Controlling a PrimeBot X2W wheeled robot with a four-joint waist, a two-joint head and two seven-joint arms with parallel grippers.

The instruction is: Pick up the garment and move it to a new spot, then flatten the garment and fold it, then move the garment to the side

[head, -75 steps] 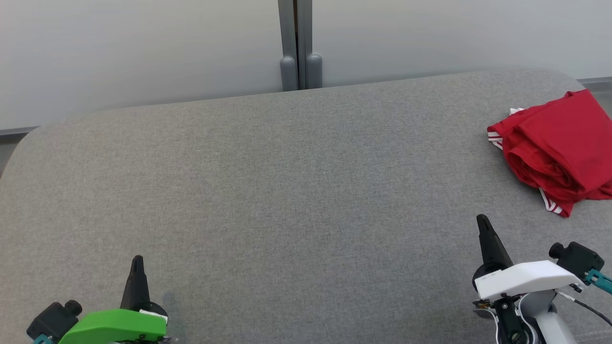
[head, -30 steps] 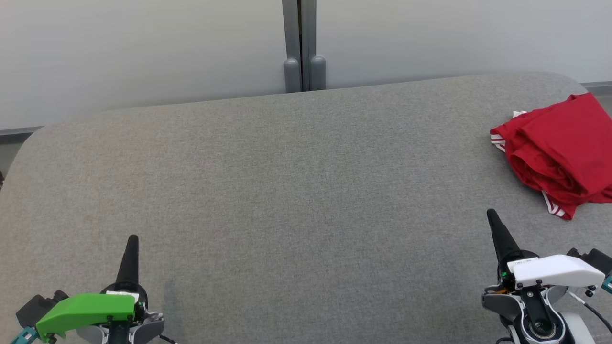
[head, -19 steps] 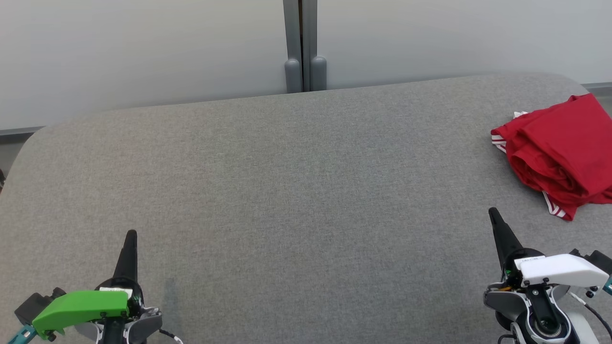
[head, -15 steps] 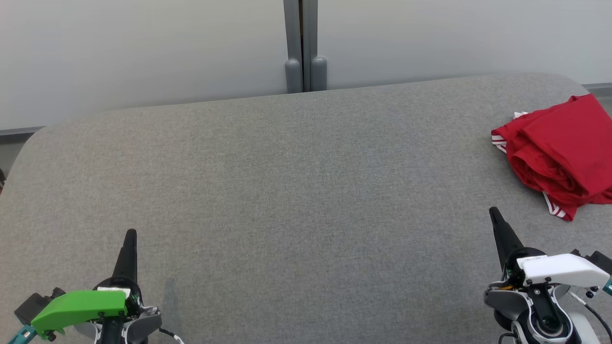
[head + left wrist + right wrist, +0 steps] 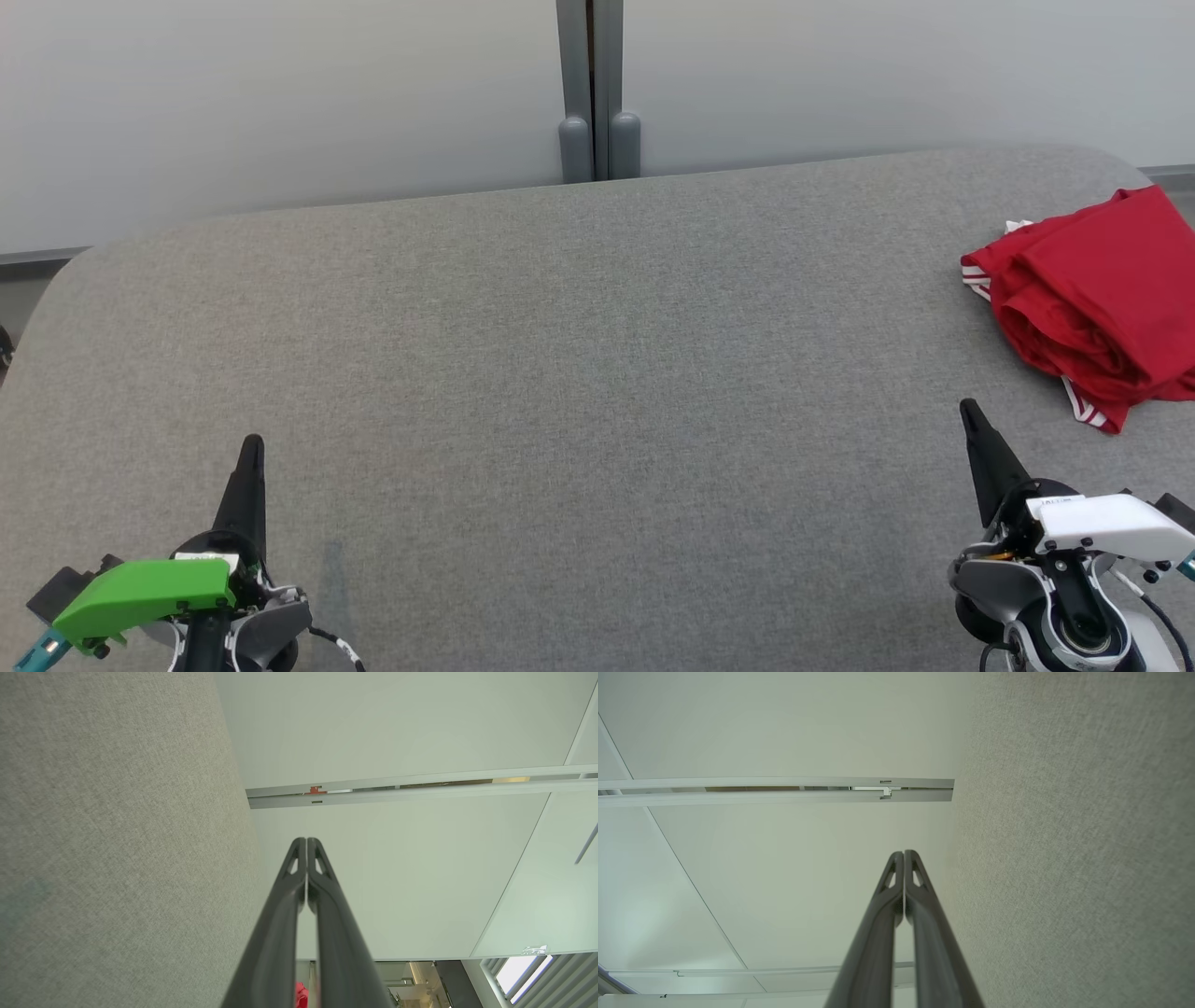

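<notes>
The garment is red with white-striped trim, folded into a thick bundle at the far right of the grey fabric table; a sliver of red shows low between the fingers in the left wrist view. My left gripper rests at the lower left, shut and empty, its tips pressed together. At the lower right my right gripper is also shut with nothing in it, a short way in front of and left of the garment.
A pale wall with a grey vertical post stands just behind the table's far edge. The table's corners are rounded, and the garment lies close to the right edge.
Both grippers have crept slightly forward over the table, still shut. The head view has drifted a little. The garment lies as before.
</notes>
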